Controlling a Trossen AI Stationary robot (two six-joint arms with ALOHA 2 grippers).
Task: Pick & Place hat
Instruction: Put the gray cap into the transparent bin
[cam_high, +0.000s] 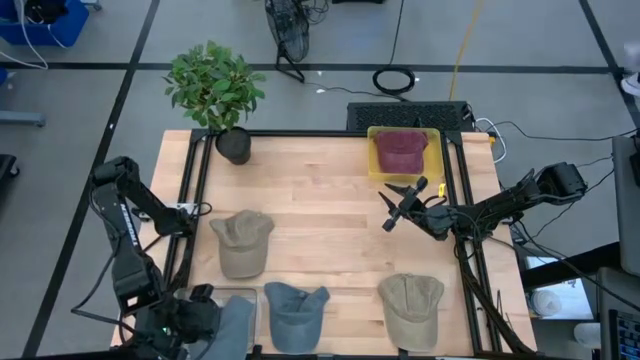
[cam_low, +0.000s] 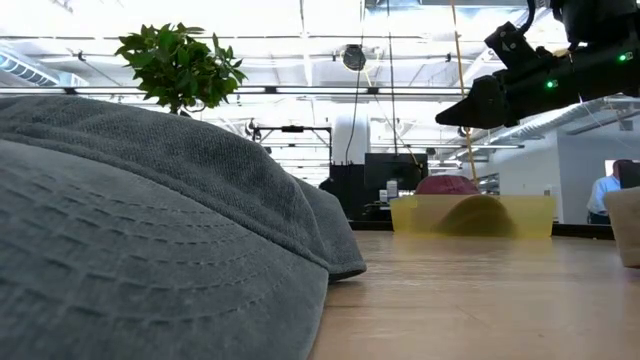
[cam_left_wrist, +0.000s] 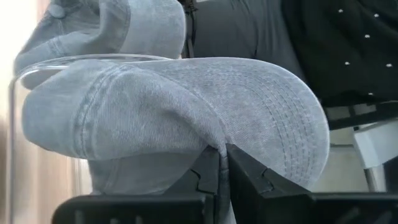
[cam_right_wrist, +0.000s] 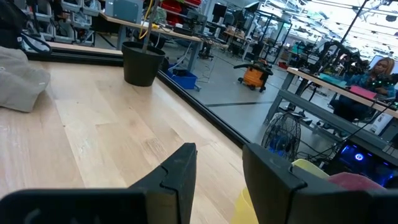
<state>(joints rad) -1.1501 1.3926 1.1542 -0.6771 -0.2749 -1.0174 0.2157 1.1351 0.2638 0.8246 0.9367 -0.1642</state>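
A light grey cap (cam_left_wrist: 186, 106) fills the left wrist view. In the high view it sits at the table's near left corner (cam_high: 236, 322), with my left gripper (cam_high: 203, 303) shut on it. The blue-grey cap beside it looms large in the low view (cam_low: 150, 230). My right gripper (cam_high: 398, 208) hovers open above the table's right half, just near of the yellow bin (cam_high: 432, 170), touching nothing; its fingers (cam_right_wrist: 186, 168) point out over bare wood. A maroon cap (cam_high: 401, 152) lies inside that bin. My left gripper (cam_left_wrist: 221, 177) pinches a fold of the grey cap's cloth (cam_left_wrist: 217, 144) between its two fingers, where the stitched brim (cam_left_wrist: 286, 124) meets the crown. How far back the cloth reaches does not show. The cap bulges out ahead of the fingers, over a clear container's rim (cam_left_wrist: 68, 62).
A khaki cap (cam_high: 243, 243) lies left of centre, a blue-grey cap (cam_high: 298, 313) at the near edge, and another khaki cap (cam_high: 412, 308) near right. A potted plant (cam_high: 218, 92) stands at the far left corner. Bare wood (cam_high: 320, 200) spans the middle.
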